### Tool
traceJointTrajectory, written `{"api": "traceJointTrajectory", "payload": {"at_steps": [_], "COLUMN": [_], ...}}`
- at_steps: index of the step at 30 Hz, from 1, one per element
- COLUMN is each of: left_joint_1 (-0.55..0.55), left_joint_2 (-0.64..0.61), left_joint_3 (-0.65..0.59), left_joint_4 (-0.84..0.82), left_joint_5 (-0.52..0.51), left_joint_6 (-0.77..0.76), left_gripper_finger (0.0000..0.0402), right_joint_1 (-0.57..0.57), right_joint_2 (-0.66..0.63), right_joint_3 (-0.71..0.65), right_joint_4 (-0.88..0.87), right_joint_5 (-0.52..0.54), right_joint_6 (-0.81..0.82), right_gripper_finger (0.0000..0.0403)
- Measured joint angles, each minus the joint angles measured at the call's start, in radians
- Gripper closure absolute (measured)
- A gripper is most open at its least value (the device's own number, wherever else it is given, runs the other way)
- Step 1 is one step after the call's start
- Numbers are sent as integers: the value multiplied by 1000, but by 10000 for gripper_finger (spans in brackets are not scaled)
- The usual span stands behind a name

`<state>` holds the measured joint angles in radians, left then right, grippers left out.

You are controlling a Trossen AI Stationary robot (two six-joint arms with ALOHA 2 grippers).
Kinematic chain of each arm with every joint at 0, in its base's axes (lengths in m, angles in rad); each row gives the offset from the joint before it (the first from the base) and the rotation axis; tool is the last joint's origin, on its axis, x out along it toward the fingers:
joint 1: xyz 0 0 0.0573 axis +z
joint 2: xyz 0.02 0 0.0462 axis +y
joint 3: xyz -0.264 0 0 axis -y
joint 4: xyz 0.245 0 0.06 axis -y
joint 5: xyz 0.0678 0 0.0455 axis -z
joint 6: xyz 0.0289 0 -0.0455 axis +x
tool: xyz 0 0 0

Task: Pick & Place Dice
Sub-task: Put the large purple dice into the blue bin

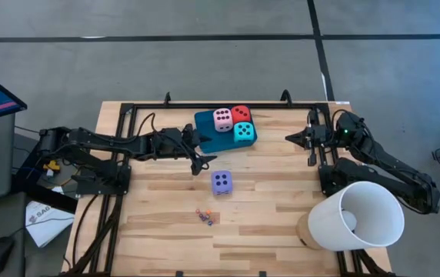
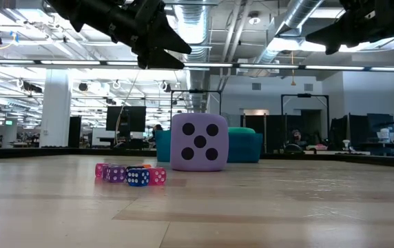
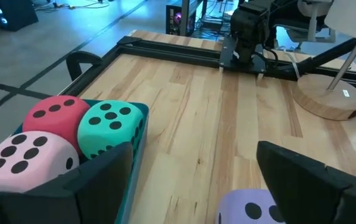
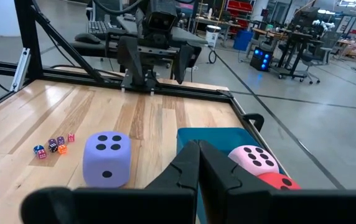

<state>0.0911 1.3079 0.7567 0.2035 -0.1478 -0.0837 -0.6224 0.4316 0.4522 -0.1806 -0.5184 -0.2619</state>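
The teal tray (image 1: 205,123) at the table's far middle holds a pink die (image 1: 222,118), a red die (image 1: 241,114) and a turquoise die (image 1: 243,132). A purple die (image 1: 221,182) rests on the wood nearer the front, five pips facing the low view (image 2: 198,142). My left gripper (image 1: 204,153) hangs open in the air between the tray's near left corner and the purple die. Its fingers (image 3: 97,180) frame bare wood, and the purple die (image 3: 252,208) sits low beside one finger. My right gripper (image 1: 298,138) waits shut at the far right, clear of everything (image 4: 200,165).
A cluster of small coloured dice (image 1: 205,217) lies near the front middle (image 2: 131,174). A white lamp shade (image 1: 358,215) on a round wooden base (image 1: 308,231) occupies the near right corner. A black frame (image 1: 228,105) runs along the far edge.
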Motion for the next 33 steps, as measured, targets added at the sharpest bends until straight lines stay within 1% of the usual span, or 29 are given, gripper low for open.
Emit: {"api": "traceJointTrajectory", "payload": {"at_steps": [7, 9, 17, 24, 33], "left_joint_1": [0, 0, 0, 0, 0], "left_joint_2": [0, 0, 0, 0, 0], "left_joint_3": [0, 0, 0, 0, 0], "left_joint_4": [12, 20, 30, 23, 24], "left_joint_5": [-3, -5, -7, -9, -8], "left_joint_6": [0, 0, 0, -3, -3], "left_gripper_finger": [11, 4, 3, 11, 8], "right_joint_1": [0, 0, 0, 0, 0], "right_joint_2": [0, 0, 0, 0, 0], "right_joint_3": [0, 0, 0, 0, 0], "right_joint_4": [0, 0, 0, 0, 0], "right_joint_5": [0, 0, 0, 0, 0], "right_joint_6": [0, 0, 0, 0, 0], "right_gripper_finger": [403, 403, 403, 403, 403]}}
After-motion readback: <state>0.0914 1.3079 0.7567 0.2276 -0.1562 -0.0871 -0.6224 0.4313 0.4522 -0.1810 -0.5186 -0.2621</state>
